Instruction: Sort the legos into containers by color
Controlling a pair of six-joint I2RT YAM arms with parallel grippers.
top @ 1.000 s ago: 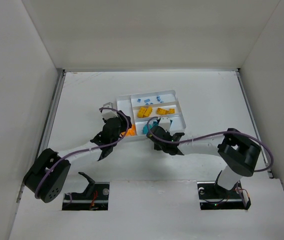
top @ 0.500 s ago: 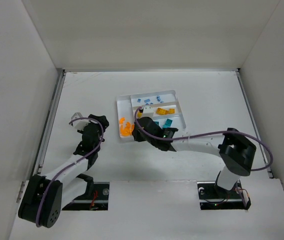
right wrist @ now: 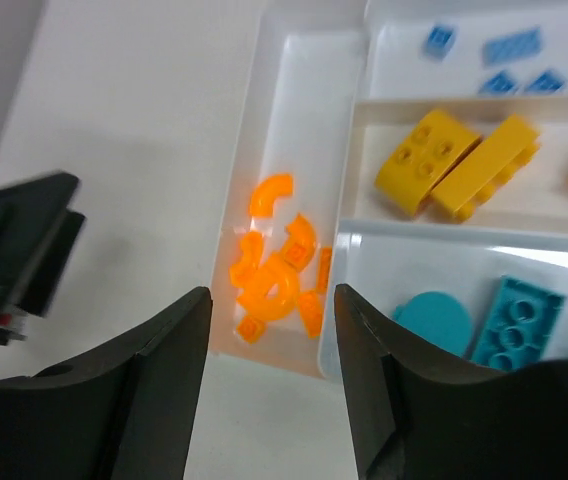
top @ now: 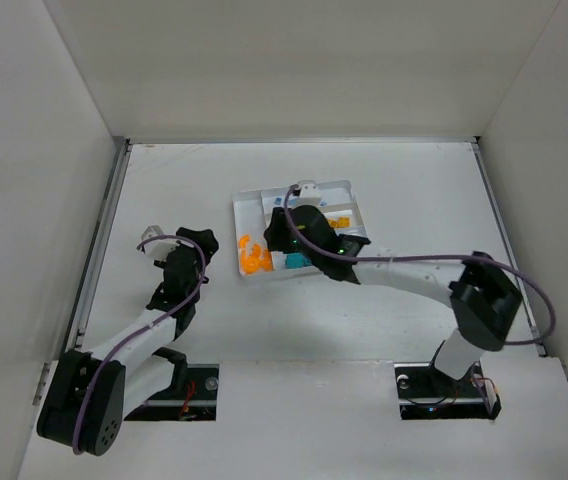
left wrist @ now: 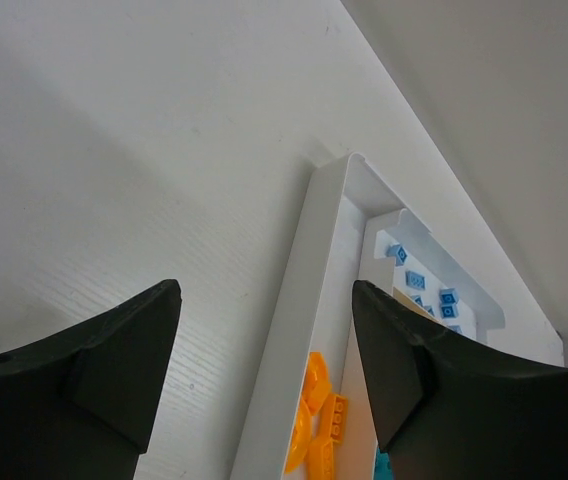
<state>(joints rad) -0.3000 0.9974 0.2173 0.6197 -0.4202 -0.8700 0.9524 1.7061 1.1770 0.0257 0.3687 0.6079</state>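
legos [right wrist: 424, 150] are grouped by colour in the tray [right wrist: 309, 110], which is set on the table [top: 164, 190]. orange pieces [right wrist: 269, 280] are heaped toward the near end of the narrow side section. blue pieces [right wrist: 509, 48] are scattered in the far long section, yellow bricks [right wrist: 484, 165] are laid in the middle one, and teal pieces [right wrist: 514, 320] are seen in the near one. the right gripper [right wrist: 269, 300] is held above the tray, over the orange heap, with its jaws spread wide and nothing gripped between them. the left gripper [left wrist: 264, 300] is held low over the table to the left of the tray, apart from it, with its jaws likewise parted and empty. in the left wrist view the tray's left wall is framed between the two fingers.
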